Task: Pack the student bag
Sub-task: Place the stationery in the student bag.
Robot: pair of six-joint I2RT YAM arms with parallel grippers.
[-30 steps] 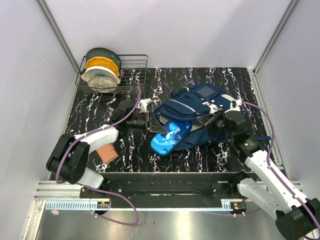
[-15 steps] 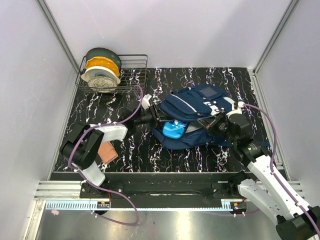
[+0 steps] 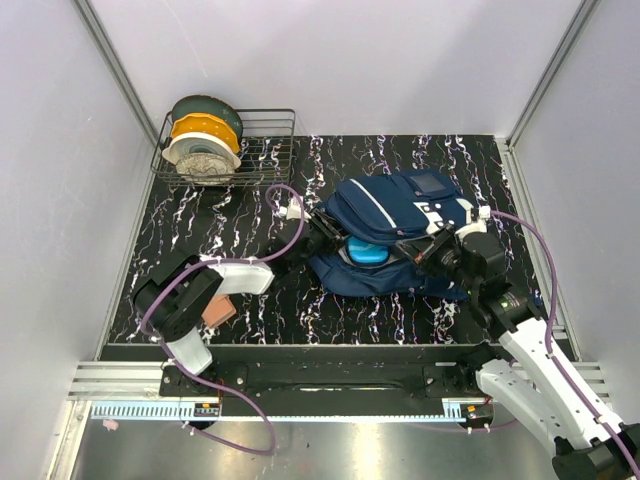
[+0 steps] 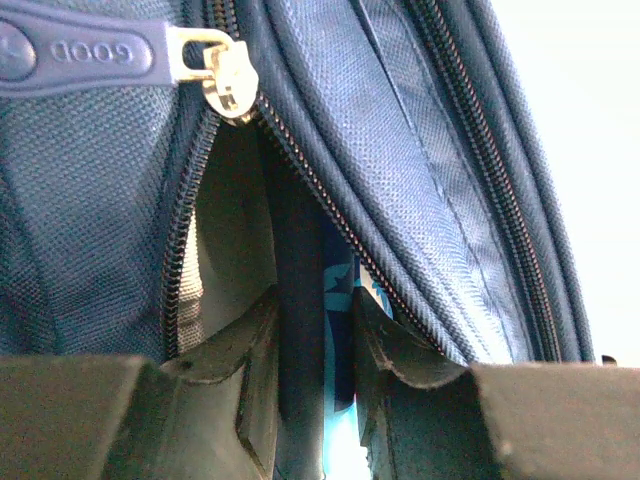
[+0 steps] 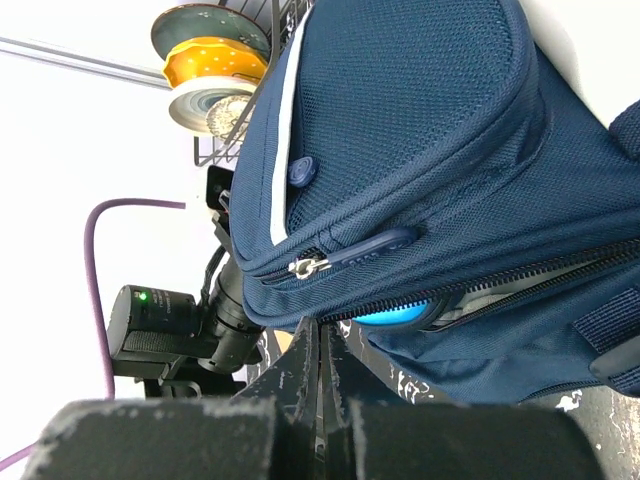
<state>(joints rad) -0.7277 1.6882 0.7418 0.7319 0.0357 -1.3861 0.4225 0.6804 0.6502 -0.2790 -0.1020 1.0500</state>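
Observation:
The navy student bag (image 3: 400,215) lies on its side at the middle right of the marbled table, its main zip open. A small bright blue pouch (image 3: 367,252) sits mostly inside the opening. My left gripper (image 3: 325,238) reaches into the opening from the left. In the left wrist view it (image 4: 318,370) is shut on the pouch (image 4: 340,290), with the bag (image 4: 90,190) and its zip pull (image 4: 225,75) close above. My right gripper (image 3: 432,256) is shut on the bag's zip edge (image 5: 335,312). The pouch (image 5: 400,313) shows through the gap there.
A wire basket (image 3: 262,150) holding several plates and bowls stands at the back left; it also shows in the right wrist view (image 5: 215,60). A tan block (image 3: 215,308) lies beside the left arm near the front edge. Walls enclose the table on three sides.
My left gripper has carried the blue pouch rightward from the table in front of the bag into the bag's opening. The bag has shifted a little to the right with the right gripper.

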